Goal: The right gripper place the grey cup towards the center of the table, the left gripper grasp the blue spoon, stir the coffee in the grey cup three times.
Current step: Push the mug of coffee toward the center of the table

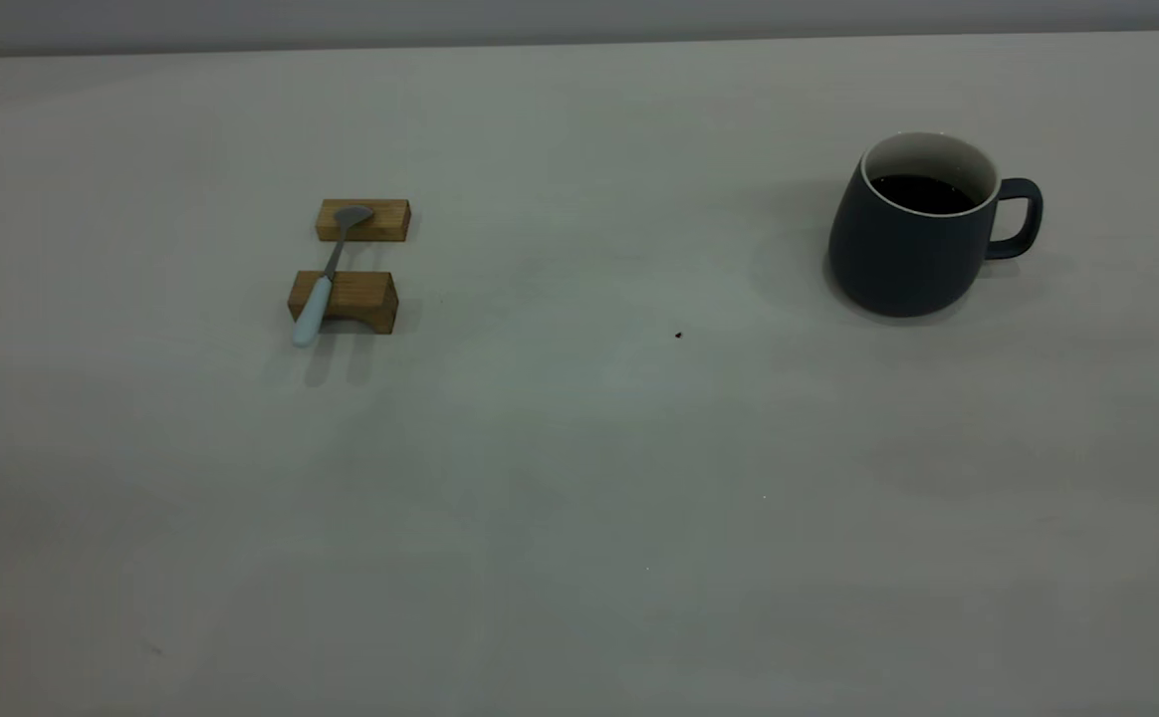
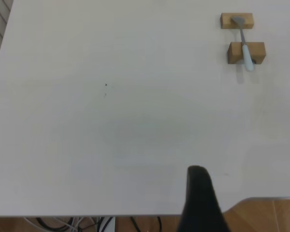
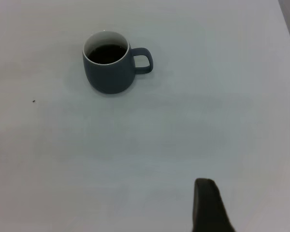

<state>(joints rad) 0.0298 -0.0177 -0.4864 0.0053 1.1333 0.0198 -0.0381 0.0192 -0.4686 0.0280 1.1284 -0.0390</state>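
1. Exterior view. The grey cup [image 1: 913,234] stands upright on the worktop [image 1: 579,478], well to the right of the tiny dark speck [image 1: 678,336], which I take as my landmark; its loop handle [image 1: 1020,219] points away from the speck. The coffee [image 1: 923,193] sits dark and level below the white rim. The blue spoon [image 1: 326,284] lies well to the left of the speck, bridging two wooden blocks [image 1: 346,299], bowl on the farther block, pale handle overhanging the nearer one. Neither arm appears here.

2. Left wrist view. One dark finger of the left gripper [image 2: 199,200] shows at the worktop's near edge, well apart from the spoon [image 2: 244,46] and the blocks [image 2: 246,52]. This gripper stands open. I judge this arm parked.

3. Right wrist view. One dark finger of the right gripper [image 3: 208,205] shows, well apart from the cup [image 3: 108,65]; its spread I cannot tell. The speck [image 3: 34,101] lies on the side of the cup opposite the handle [image 3: 144,61].

4. Step in hand, as I judge it: moving the cup, not yet begun. I would close on the handle or the wall on the handle side, keep the cup upright, carry it low and slowly toward the speck so the coffee stays level, and set it down gently.
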